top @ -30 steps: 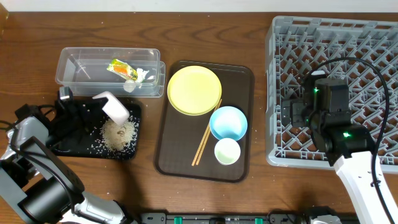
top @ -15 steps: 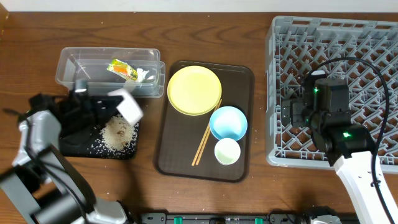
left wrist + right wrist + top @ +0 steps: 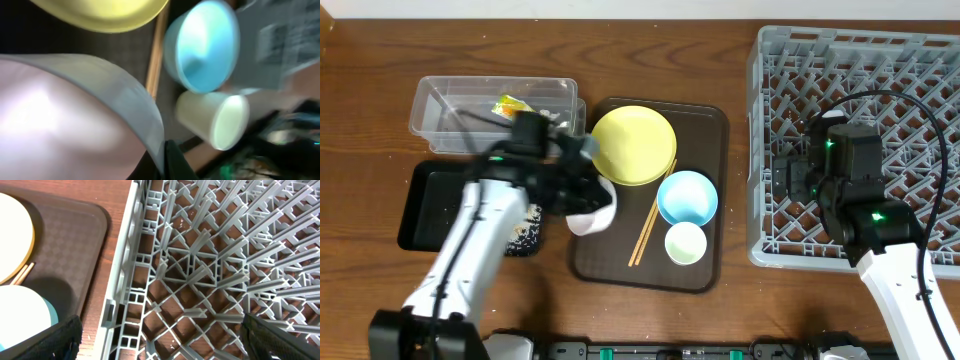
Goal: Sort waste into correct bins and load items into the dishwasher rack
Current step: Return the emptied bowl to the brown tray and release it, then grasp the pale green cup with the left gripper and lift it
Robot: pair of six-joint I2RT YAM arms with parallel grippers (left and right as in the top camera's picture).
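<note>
Left gripper (image 3: 578, 198) pinching the white bowl (image 3: 595, 218) over the brown serving tray's (image 3: 610, 262) left edge.
Yellow plate (image 3: 632, 145), light blue bowl (image 3: 687, 197), pale cup (image 3: 685, 243) and chopsticks (image 3: 653, 213) lie on that tray; right gripper (image 3: 160, 337), spread wide, hangs over the grey dishwasher rack (image 3: 760, 100).

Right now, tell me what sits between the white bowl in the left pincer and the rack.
The light blue bowl, small cup and chopsticks lie on the serving tray between the white bowl and the rack; the right pincer hangs over the rack's left side.
</note>
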